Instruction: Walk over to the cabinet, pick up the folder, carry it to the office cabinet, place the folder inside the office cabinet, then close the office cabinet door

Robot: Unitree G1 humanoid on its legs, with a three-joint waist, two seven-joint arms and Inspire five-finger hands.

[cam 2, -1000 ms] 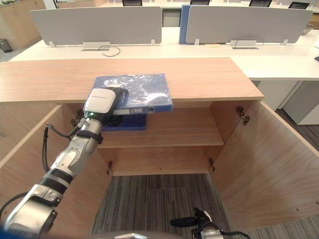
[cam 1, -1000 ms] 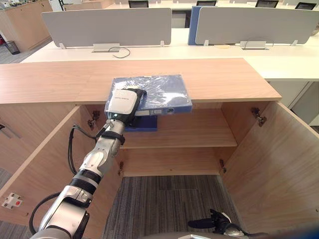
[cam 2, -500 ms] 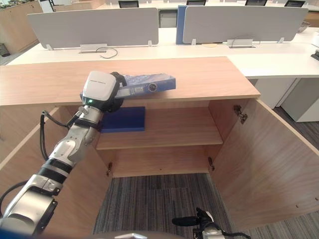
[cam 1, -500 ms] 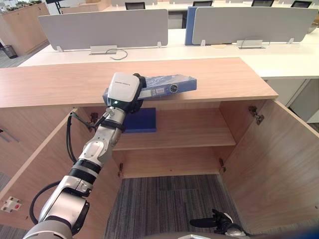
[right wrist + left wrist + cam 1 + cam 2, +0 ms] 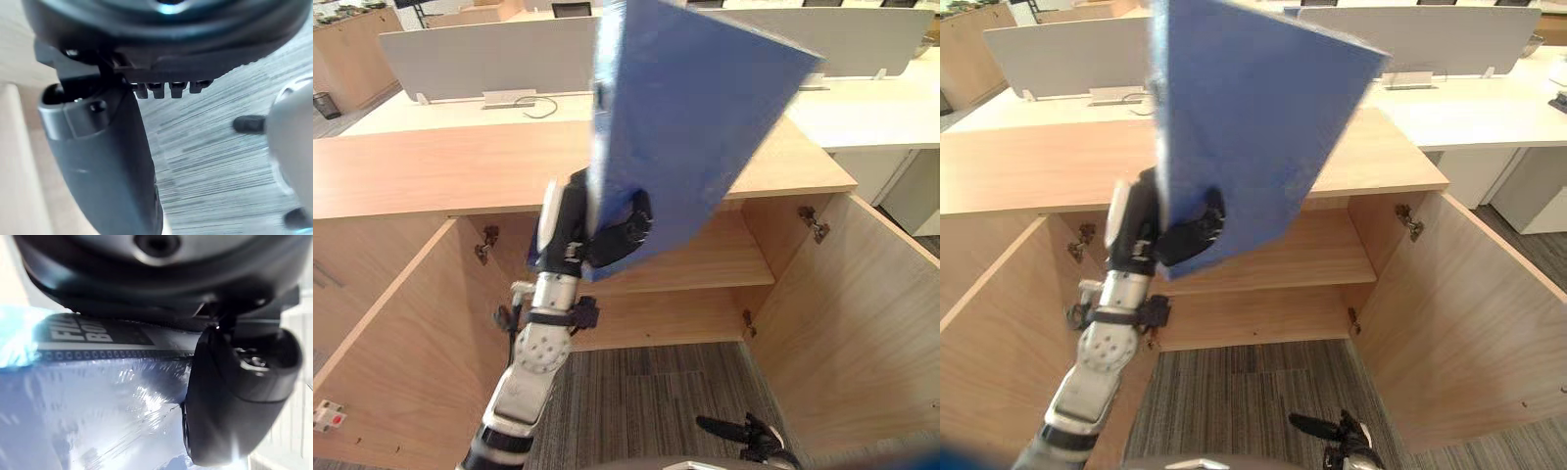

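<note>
The blue folder (image 5: 695, 108), wrapped in clear film (image 5: 98, 396), stands raised and tilted in front of me, above the cabinet top (image 5: 411, 176). My left hand (image 5: 617, 230) is shut on the folder's lower edge, fingers curled behind its far face and thumb (image 5: 230, 396) pressed on the film. The wooden office cabinet is open below, with its shelf (image 5: 734, 259) partly hidden behind the folder. My right hand (image 5: 744, 436) hangs low over the carpet with relaxed fingers and holds nothing.
Both cabinet doors stand wide open, the left door (image 5: 391, 333) and the right door (image 5: 862, 333). White desks with grey partition screens (image 5: 460, 59) run behind the cabinet. Grey striped carpet (image 5: 636, 392) lies between the doors.
My left hand has lifted the folder off the cabinet top and swung it up on edge toward me. It now hides the second blue folder on the shelf.
</note>
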